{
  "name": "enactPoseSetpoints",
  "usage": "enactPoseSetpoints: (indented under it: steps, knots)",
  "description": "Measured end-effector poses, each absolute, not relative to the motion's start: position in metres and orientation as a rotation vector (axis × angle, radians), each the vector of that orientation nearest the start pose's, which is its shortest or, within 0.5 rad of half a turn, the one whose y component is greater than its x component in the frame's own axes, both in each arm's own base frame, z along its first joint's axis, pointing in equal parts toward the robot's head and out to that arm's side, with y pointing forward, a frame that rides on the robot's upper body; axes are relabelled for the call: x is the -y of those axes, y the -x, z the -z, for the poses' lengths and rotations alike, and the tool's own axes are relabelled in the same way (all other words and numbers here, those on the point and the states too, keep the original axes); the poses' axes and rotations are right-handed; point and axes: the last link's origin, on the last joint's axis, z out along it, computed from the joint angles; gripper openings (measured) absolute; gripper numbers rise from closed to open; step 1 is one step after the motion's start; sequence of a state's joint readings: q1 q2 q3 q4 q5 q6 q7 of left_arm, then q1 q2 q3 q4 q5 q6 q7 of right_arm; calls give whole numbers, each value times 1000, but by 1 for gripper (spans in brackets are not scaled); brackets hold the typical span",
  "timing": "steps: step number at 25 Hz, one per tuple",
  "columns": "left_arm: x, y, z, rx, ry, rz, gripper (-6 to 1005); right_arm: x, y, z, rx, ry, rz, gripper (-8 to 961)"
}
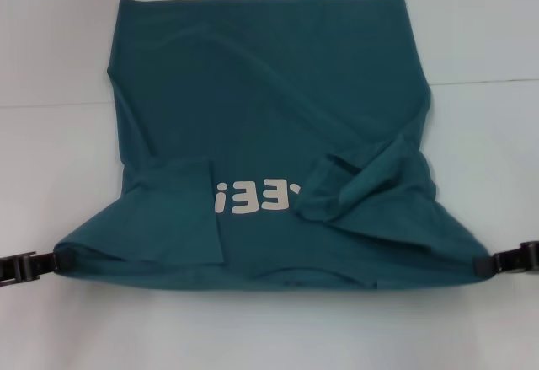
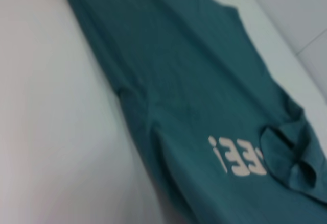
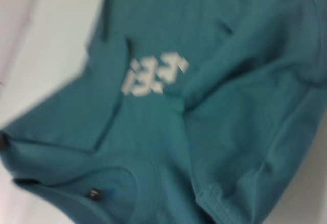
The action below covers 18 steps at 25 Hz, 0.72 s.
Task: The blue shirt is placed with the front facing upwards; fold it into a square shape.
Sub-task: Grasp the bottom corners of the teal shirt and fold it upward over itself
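The blue shirt [image 1: 269,109] lies on the white table [image 1: 50,151] with its hem at the far side. Its white letters [image 1: 253,197] face up and read reversed. The collar-side edge is stretched taut along the near side between my two grippers. My left gripper [image 1: 56,261] is shut on the shirt's near left corner. At the near right corner my right gripper [image 1: 482,264] is shut on the cloth. Both sleeves [image 1: 181,218] [image 1: 362,186] are folded in over the chest. The left wrist view shows the shirt [image 2: 194,81] and letters [image 2: 237,157]. The right wrist view shows the letters [image 3: 153,73] and neck label [image 3: 93,193].
White table surface surrounds the shirt on the left, right and far sides. A faint seam line [image 1: 493,80] runs across the table behind the shirt's middle. Nothing else stands on the table.
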<state>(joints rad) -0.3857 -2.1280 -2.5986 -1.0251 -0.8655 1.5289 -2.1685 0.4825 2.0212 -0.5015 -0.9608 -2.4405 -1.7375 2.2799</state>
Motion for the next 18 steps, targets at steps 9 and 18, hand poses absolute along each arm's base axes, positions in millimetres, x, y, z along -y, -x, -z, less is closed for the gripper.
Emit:
enactPoseSetpoints:
  steps: [9, 18]
  knots:
    - [-309, 318, -61, 1531, 2204, 692, 54, -298, -316, -100, -1690, 2297, -536, 55]
    - [-307, 317, -62, 1532, 2205, 724, 55, -291, -313, -116, -1666, 2286, -679, 64]
